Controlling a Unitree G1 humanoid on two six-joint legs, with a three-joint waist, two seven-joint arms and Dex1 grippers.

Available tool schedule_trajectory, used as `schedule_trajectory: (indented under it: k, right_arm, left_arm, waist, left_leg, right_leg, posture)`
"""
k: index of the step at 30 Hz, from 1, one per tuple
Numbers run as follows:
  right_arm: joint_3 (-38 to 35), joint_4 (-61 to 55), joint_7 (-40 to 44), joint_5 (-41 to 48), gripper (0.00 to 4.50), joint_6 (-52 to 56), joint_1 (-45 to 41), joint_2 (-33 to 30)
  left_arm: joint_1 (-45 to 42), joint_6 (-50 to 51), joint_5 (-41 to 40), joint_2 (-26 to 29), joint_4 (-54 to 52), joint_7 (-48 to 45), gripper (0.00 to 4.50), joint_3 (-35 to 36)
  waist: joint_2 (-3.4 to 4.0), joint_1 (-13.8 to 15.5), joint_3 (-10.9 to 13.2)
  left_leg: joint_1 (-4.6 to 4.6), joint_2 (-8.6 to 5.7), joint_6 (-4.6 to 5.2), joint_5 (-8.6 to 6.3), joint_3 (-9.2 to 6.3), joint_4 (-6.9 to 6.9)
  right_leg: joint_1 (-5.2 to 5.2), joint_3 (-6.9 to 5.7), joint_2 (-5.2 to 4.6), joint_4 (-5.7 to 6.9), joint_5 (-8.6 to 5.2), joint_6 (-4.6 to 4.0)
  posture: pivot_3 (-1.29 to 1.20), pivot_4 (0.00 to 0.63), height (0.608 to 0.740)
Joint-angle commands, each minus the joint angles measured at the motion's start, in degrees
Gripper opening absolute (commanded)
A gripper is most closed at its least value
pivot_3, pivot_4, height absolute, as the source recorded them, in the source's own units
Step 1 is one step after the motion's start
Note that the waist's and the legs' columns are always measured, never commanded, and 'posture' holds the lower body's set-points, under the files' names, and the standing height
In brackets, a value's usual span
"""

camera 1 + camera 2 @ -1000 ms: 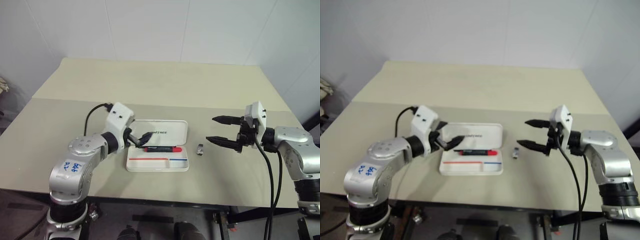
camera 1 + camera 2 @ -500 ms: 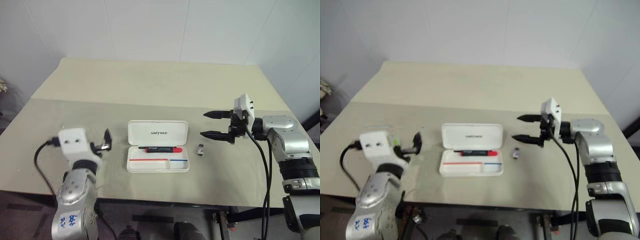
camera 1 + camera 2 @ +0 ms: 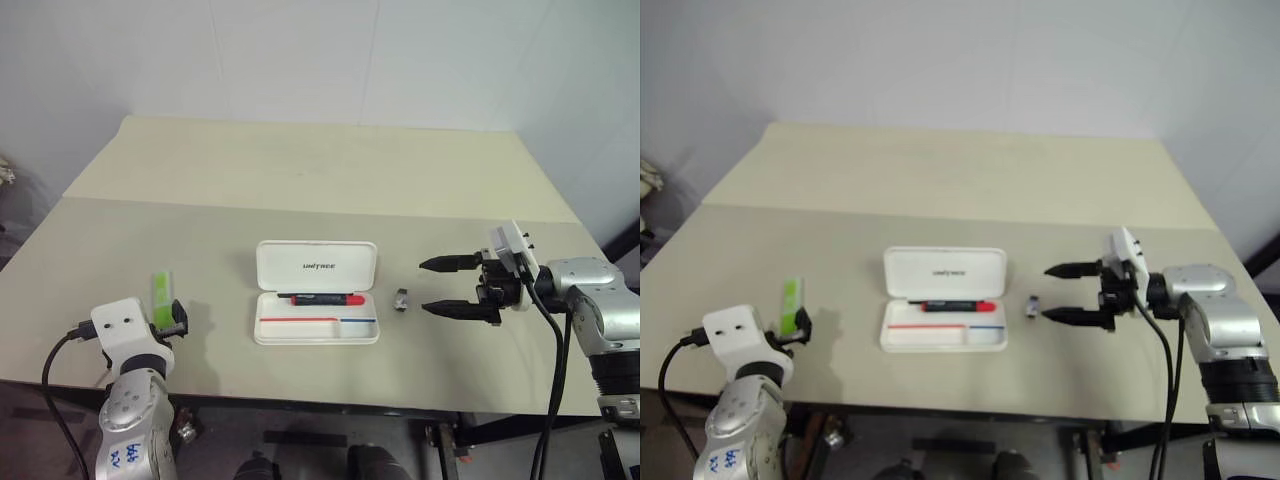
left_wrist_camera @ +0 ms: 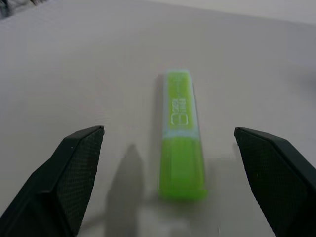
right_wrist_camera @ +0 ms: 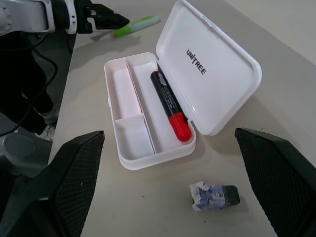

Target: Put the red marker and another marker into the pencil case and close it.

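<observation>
The pencil case [image 3: 316, 305] lies open near the centre of the surface [image 3: 300, 180], lid [image 3: 316, 265] folded flat toward 12 o'clock and tray toward 6 o'clock. The red marker [image 3: 327, 298] rests in the tray's long compartment next to the hinge, red end pointing to 3 o'clock. The green marker [image 3: 160, 298] lies on the surface well apart from the case, at its 9 o'clock, lengthwise along the 12-to-6 line. The left hand [image 3: 176, 318] sits just at the marker's 6 o'clock end, fingers spread wide and empty; in the left wrist view the marker [image 4: 181, 160] lies between the two fingertips. The right hand [image 3: 438, 286] hovers at the case's 3 o'clock, fingers apart, holding nothing, pointing toward the case. A small worn eraser [image 3: 400, 299] lies between case and right hand.
</observation>
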Motion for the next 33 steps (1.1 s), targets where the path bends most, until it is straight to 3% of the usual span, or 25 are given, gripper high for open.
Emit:
schedule_trajectory:
  k: [1, 18, 33]
  right_arm:
    - [-2.0, -1.9, -2.0, 0.7, 4.5, -1.0, -0.4, 0.8]
    - [-1.7, 0.1, -5.6, 0.0, 4.5, -2.8, -2.3, 3.1]
    - [-1.2, 2.6, -6.9, -1.1, 4.5, -4.7, -4.2, 5.4]
  left_arm:
    - [-3.0, -1.2, -1.1, 3.2, 2.8, 0.0, 4.49, 2.4]
    - [-10.3, 7.5, -6.6, 12.8, 18.5, -6.9, 4.49, -0.1]
    - [-12.3, 5.0, -6.1, 14.0, 20.6, -6.3, 4.49, -0.6]
  waist:
    - [-0.01, 0.0, 0.0]
    - [0.02, 0.7, 0.0]
    - [0.02, 0.6, 0.0]
  left_leg:
    - [0.02, 0.0, 0.0, 0.0, 0.0, 0.0]
    - [0.11, -0.02, -0.12, 0.04, -0.09, -0.01]
    - [0.8, -0.03, -0.14, 0.08, -0.11, -0.23]
  right_leg:
    - [0.0, 0.0, 0.0, 0.01, 0.0, 0.0]
    - [0.1, -0.1, -0.01, 0.08, 0.01, -0.06]
    - [0.83, -0.17, -0.11, -0.09, -0.05, -0.25]
  posture:
    - [0.0, 0.15, 0.74]
    - [0.0, 0.15, 0.74]
    - [0.0, 0.15, 0.74]
